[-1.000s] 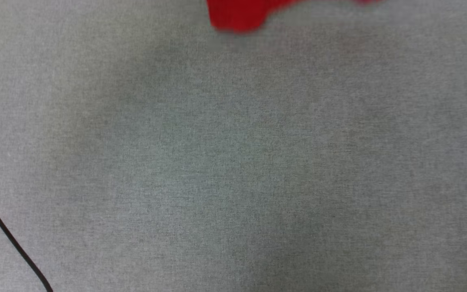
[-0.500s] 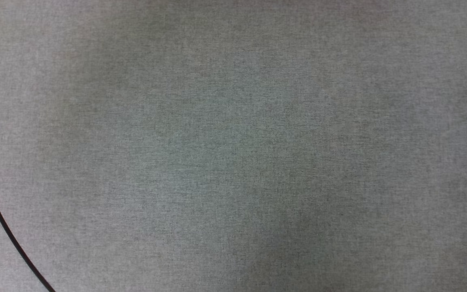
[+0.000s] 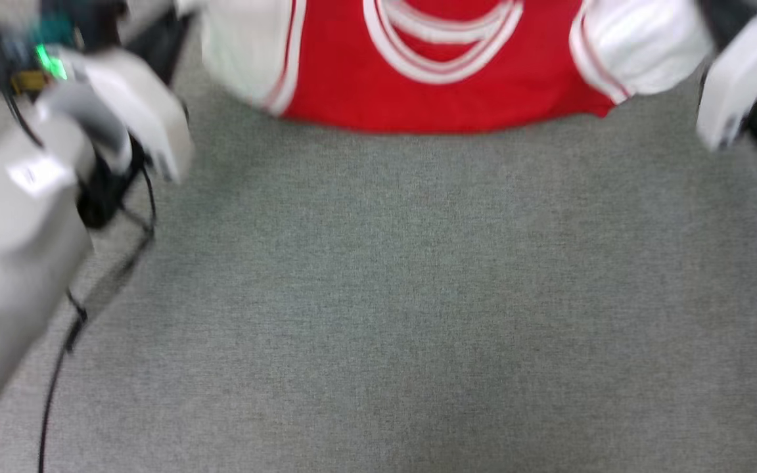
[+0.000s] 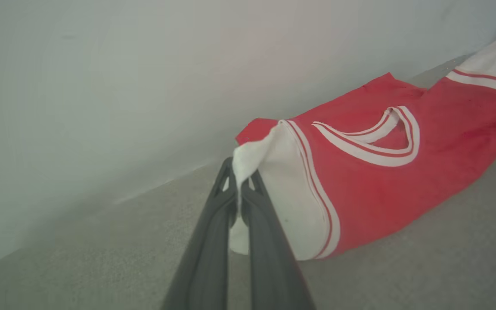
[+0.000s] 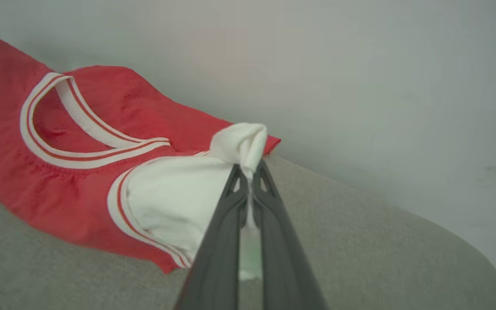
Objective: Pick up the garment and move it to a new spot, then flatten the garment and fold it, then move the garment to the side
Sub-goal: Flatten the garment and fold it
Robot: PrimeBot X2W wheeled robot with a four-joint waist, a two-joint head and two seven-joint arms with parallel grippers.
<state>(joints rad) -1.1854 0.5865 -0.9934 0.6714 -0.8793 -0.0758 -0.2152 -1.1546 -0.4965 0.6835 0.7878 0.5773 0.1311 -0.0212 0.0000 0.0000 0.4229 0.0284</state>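
The garment (image 3: 444, 98), bright red with white sleeves and a white-and-red striped collar, hangs along the far edge of the grey cloth surface (image 3: 418, 295), collar toward me. In the left wrist view my left gripper (image 4: 239, 174) is shut on the bunched tip of one white sleeve of the garment (image 4: 381, 181). My right gripper (image 5: 250, 170) is likewise shut on the other white sleeve of the garment (image 5: 58, 181). The sleeves are lifted while the collar end of the red body hangs between them, off the surface. My pale left forearm (image 3: 17, 230) and right forearm (image 3: 740, 72) flank the shirt.
A thin black cable (image 3: 56, 368) trails along the lower left of the surface. A pale wall (image 4: 101, 86) rises just behind the garment. The grey surface curves away at the right (image 5: 446, 241).
The head camera has swung, so the whole picture has shifted. Half a second ago it held bare grey cloth and the cable; now the garment's collar end and both forearms are in it.
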